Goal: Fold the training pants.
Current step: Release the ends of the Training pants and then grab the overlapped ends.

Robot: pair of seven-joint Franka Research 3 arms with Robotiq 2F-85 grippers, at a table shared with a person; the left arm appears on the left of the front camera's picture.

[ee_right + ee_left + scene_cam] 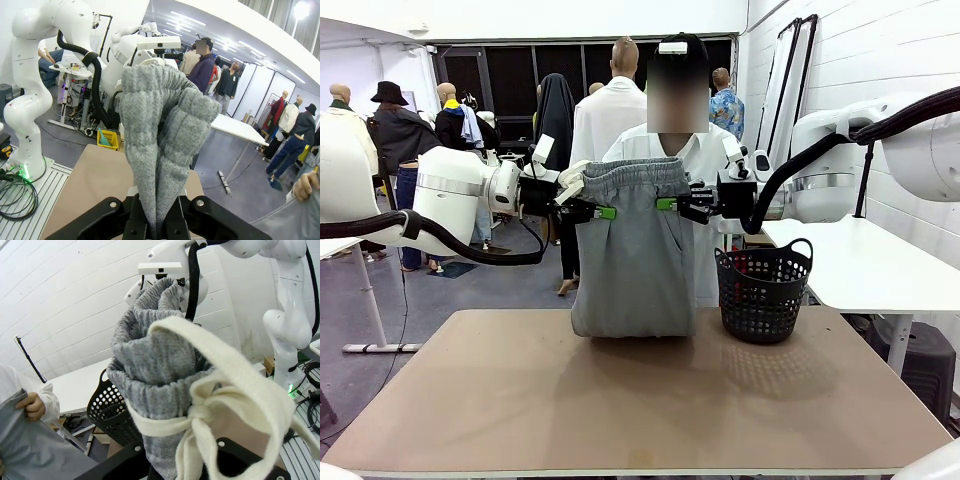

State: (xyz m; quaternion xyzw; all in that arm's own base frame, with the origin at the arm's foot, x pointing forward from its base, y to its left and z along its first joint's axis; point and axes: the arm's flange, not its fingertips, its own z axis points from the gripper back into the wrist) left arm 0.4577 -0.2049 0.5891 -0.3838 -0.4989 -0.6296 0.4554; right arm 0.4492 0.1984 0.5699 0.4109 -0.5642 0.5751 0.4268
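The light grey training pants (632, 250) hang above the far part of the table, held up by the waistband at both ends, their lower edge resting on the tabletop. My left gripper (600, 211) is shut on the waistband's left side and my right gripper (670, 204) is shut on its right side. In the left wrist view the gathered waistband (160, 360) and the whitish drawstring knot (200, 415) bulge out over the fingers. In the right wrist view the grey fabric (160, 145) rises from between the shut fingers.
A black mesh basket (763, 292) stands on the table (620, 400) right of the pants. A person in a white shirt (710, 150) stands right behind the pants; a hand (31, 406) holds grey cloth. A white side table (860, 260) is at the right.
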